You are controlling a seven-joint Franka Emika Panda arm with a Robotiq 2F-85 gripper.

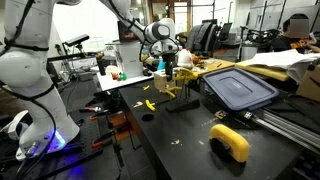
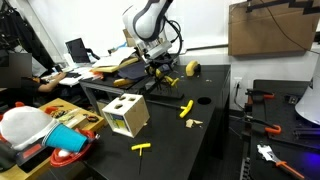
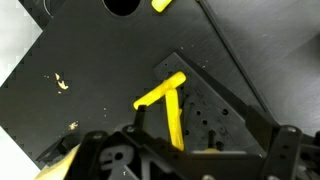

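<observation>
In an exterior view the white arm (image 1: 30, 75) fills the left edge of the frame and reaches over to the top centre, where the gripper (image 1: 172, 70) hangs above the black table (image 1: 180, 150). Just below it, at centre frame, sits the yellow T-shaped piece (image 1: 174, 90). A small yellow block (image 1: 150, 103) lies a little to its left. To the right come a grey-blue lid (image 1: 240, 88) and, at lower right, a yellow curved object (image 1: 230, 142).

In the exterior view from the opposite side, a blue cup (image 2: 65, 155) occupies the lower left. Next to the right is a wooden box (image 2: 127, 115) with holes in its top, near the table's edge. The gripper (image 2: 155, 66) is at upper centre, and a cardboard box (image 2: 265, 30) stands at upper right.

The wrist view shows the table at left and a round hole (image 3: 120, 5) at the top edge. The yellow T-shaped piece (image 3: 165, 100) sits at centre frame on a dark perforated plate (image 3: 215, 120). The gripper (image 3: 195, 138) enters from the bottom edge, released, with its jaws spread wide to either side of the piece's lower end. They do not pinch the piece, and whether either finger brushes it cannot be told
</observation>
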